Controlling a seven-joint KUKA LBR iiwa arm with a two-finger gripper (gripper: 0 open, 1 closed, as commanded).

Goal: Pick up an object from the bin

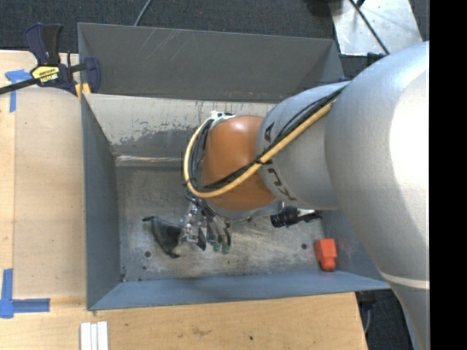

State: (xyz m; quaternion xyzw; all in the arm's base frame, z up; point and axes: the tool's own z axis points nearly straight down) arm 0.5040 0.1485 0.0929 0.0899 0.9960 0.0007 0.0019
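Claw (206, 233) low beside black crumpled thing (165, 236), bin (98, 195) floor's near-left; open/shut: can't tell. Prob. light, limp, so pinch a raised fold.

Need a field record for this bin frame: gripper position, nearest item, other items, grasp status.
container: grey metal bin
gripper: gripper low over the bin floor, left of centre, near the front wall
nearest item: flat black irregular piece on the floor just to the view's left of the gripper; contact cannot be told
other items: small orange block near the front right corner; small black object with a white end to the gripper's right in the view, beside the arm
grasp status: nothing visibly held
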